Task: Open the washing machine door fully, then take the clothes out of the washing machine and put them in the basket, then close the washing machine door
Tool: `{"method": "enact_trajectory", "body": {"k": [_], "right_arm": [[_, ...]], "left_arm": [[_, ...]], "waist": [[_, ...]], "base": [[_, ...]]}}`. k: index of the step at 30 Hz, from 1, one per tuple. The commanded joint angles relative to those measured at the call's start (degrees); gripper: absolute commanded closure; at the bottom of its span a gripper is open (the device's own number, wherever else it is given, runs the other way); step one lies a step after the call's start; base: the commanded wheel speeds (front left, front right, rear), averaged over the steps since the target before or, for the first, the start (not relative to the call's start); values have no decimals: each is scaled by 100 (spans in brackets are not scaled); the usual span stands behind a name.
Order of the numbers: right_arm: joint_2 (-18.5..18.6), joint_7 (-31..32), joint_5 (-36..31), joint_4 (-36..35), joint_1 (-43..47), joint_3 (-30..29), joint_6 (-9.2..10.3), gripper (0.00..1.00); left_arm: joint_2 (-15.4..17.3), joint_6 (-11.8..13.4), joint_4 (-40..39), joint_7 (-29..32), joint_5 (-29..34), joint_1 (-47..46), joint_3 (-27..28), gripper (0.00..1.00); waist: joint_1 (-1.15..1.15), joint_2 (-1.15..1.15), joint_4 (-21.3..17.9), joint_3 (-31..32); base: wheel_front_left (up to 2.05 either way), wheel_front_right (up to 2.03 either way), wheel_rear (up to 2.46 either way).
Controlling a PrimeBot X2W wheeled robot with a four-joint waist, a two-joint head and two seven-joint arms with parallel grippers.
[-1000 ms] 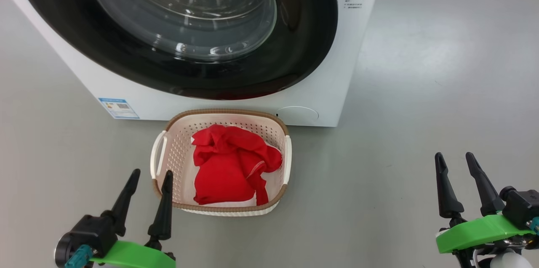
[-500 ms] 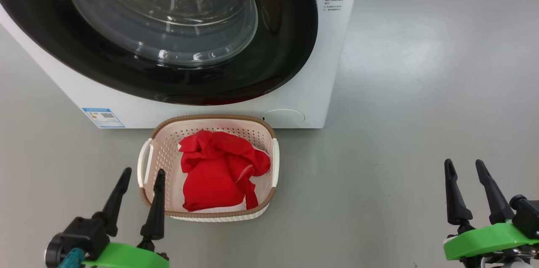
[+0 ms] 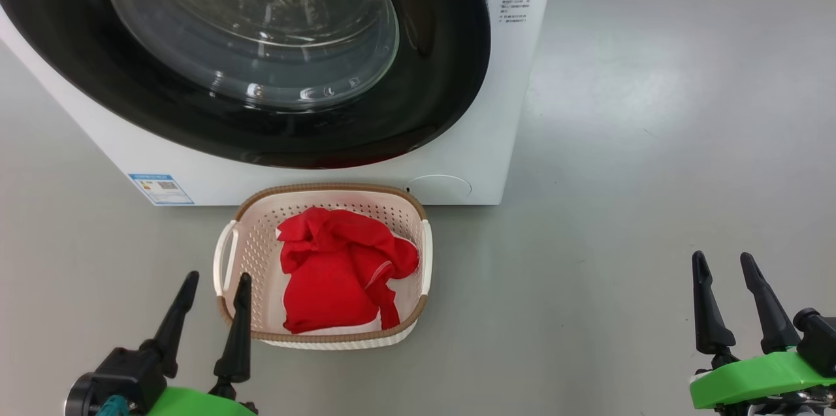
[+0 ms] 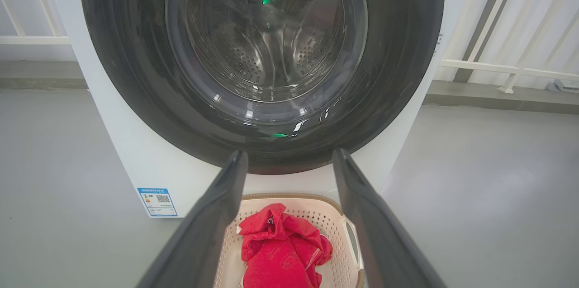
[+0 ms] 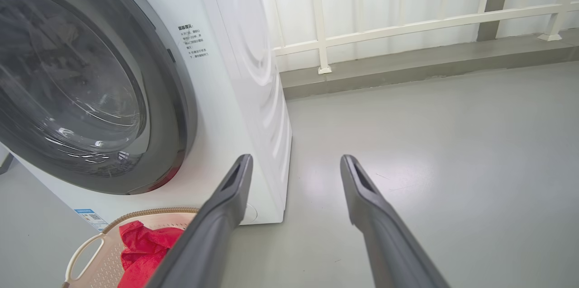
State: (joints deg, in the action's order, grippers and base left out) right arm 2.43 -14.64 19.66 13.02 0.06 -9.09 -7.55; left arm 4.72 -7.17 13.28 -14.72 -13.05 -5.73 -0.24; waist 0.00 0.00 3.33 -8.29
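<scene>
While the washing machine door [image 3: 450, 76] is sitting shut against the white washing machine [image 3: 506, 115] across the upper left of the head view, the basket [image 3: 326, 189] is standing on the grey floor [image 3: 620, 207] just below it, holding the red clothes [image 3: 333, 272]. The left gripper [image 3: 218, 275] is hovering at lower left beside the basket's left handle, fingers spread wide and empty. The right gripper [image 3: 722, 255] is hanging at lower right, well apart, fingers likewise wide and empty.

The washing machine [image 3: 503, 109] is white with a blue label [image 3: 160, 189]; the washing machine door [image 3: 444, 76] is a glossy black ring around clear glass. The basket [image 3: 255, 253] is cream, perforated, with a brown woven-look rim; the clothes [image 3: 333, 279] are bright red. The floor [image 3: 653, 142] is plain grey
</scene>
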Motion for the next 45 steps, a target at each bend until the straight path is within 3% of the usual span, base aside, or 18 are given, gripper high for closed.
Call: {"method": "enact_trajectory", "body": {"k": [1, 23, 24, 31, 37, 45], "right_arm": [[52, -36, 34, -153, 34, 86, 6, 0], [45, -36, 75, -147, 73, 118, 6, 0], [-37, 1, 51, 19, 107, 15, 0, 100], [-191, 12, 82, 509, 106, 61, 0, 100], [-180, 115, 429, 474, 84, 71, 0, 100], [-165, 248, 889, 463, 25, 85, 1, 100]], "left_arm": [[105, -32, -147, -28, 36, -22, 202, 0], [142, -32, -224, -28, -76, 60, 218, 0], [-1, 2, -26, 0, -62, 24, 20, 100], [-151, 8, 434, 17, -98, 197, -20, 100], [-144, 8, 400, 108, -485, 198, 2, 100], [-134, 9, 387, 230, -1001, 174, 31, 100]], "waist": [[0, 0, 2, 14], [0, 0, -11, 90], [0, 0, -10, 90], [0, 0, -10, 94], [11, 0, -26, 141], [0, 0, -47, 178]], "base": [[0, 0, 0], [0, 0, 0], [0, 0, 0], [0, 0, 0], [0, 0, 0], [0, 0, 0]]}}
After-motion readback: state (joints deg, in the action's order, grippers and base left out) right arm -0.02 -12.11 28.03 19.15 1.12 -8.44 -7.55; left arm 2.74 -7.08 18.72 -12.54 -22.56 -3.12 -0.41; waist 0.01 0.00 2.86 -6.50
